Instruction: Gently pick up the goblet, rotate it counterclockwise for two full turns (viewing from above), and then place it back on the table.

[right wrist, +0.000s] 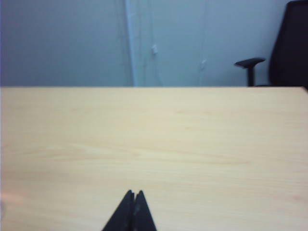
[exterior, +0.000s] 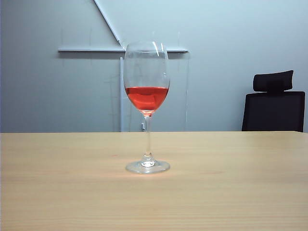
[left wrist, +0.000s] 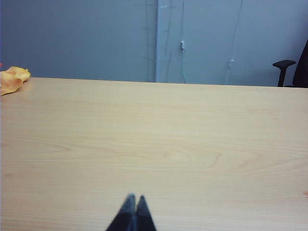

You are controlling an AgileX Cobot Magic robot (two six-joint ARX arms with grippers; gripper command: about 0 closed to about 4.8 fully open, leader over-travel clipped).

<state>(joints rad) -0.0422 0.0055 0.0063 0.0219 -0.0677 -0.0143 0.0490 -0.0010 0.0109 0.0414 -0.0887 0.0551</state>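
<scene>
The goblet (exterior: 147, 108) stands in the middle of the table (exterior: 240, 183).

It is upright, with red drink inside. The left gripper (left wrist: 133, 198) and the right gripper (right wrist: 134, 193) are both pinched closed, holding nothing, well above bare wood.

The goblet (exterior: 147, 103) is standing upright on the table (exterior: 231, 192), near the middle of the exterior view. It is a tall clear glass with a tulip-shaped bowl, a long thin stem and a round flat foot, which is resting flat on the wood. Red liquid is filling the lower part of the bowl. The table is wide, pale tan wood, with fine grain running across.
</scene>
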